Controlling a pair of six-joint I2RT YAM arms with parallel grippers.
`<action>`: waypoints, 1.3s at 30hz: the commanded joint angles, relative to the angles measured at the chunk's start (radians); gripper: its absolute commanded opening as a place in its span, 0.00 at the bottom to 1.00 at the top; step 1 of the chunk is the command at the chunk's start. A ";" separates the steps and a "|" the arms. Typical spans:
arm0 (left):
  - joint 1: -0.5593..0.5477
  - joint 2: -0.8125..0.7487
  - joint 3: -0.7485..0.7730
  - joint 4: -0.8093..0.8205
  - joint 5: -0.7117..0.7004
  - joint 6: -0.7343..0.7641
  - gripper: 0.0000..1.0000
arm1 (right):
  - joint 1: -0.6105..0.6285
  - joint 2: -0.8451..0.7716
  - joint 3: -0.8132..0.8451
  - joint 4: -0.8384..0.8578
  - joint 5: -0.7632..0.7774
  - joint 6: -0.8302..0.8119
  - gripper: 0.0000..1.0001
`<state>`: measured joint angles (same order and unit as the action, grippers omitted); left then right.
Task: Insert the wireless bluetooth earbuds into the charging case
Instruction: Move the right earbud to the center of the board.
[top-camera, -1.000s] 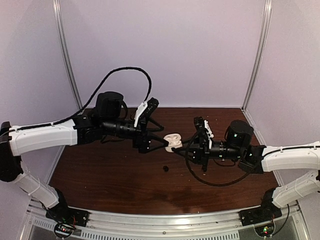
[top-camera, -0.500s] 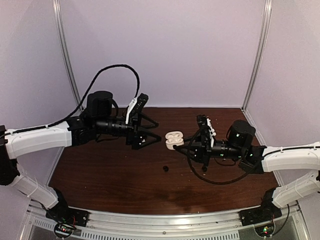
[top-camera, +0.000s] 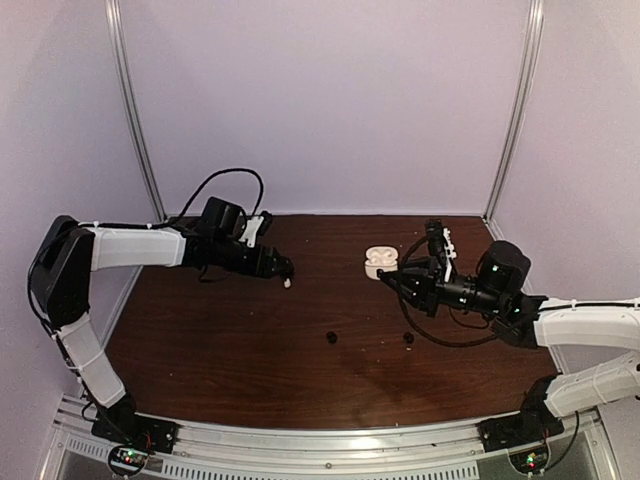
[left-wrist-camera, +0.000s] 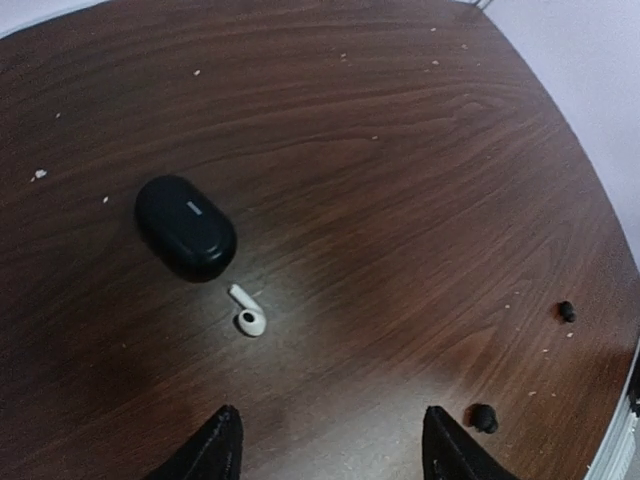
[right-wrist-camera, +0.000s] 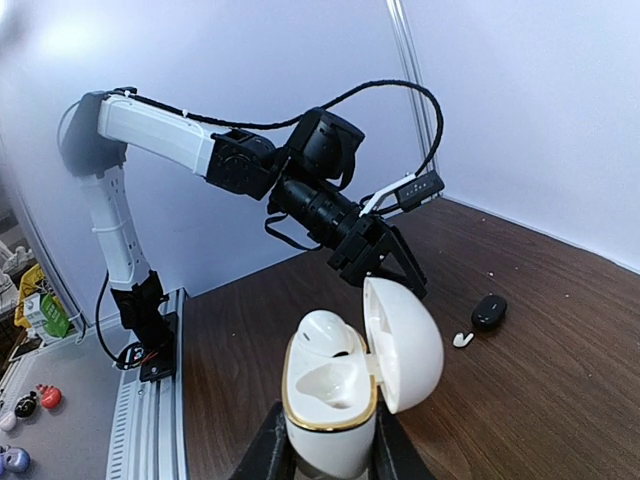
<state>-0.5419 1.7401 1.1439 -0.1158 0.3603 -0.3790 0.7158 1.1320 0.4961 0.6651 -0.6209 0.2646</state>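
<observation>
My right gripper (top-camera: 390, 276) is shut on an open white charging case (top-camera: 379, 262), held above the table. In the right wrist view the case (right-wrist-camera: 335, 420) has its lid (right-wrist-camera: 405, 345) up, one white earbud (right-wrist-camera: 325, 335) seated in the far slot, and the near slot empty. My left gripper (top-camera: 276, 268) is open and empty, low over the table. A loose white earbud (left-wrist-camera: 248, 318) lies ahead of its fingertips (left-wrist-camera: 222, 445), beside a shut black case (left-wrist-camera: 186, 226). Two black earbuds (top-camera: 331, 338) (top-camera: 408, 340) lie on the table's middle.
The wooden table (top-camera: 220, 350) is walled at the back and sides. The black earbuds also show in the left wrist view (left-wrist-camera: 483, 418) (left-wrist-camera: 567, 311), right of my left gripper. The black case (right-wrist-camera: 489, 310) and white earbud (right-wrist-camera: 462, 340) show beyond the held case.
My left arm has drawn back to the left and dropped low over the white earbud. My right gripper has carried the white case to the right and further back.
</observation>
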 joint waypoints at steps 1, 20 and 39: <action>0.008 0.068 0.044 -0.022 -0.120 -0.002 0.61 | -0.021 -0.036 -0.027 0.043 0.012 0.036 0.00; -0.027 0.298 -0.012 0.323 -0.187 0.025 0.45 | -0.039 -0.008 -0.038 0.088 -0.014 0.055 0.00; -0.045 0.379 -0.014 0.338 -0.279 0.040 0.22 | -0.045 -0.010 -0.036 0.079 -0.021 0.033 0.00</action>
<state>-0.5800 2.0892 1.1503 0.2443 0.1036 -0.3542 0.6762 1.1240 0.4644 0.7155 -0.6289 0.3107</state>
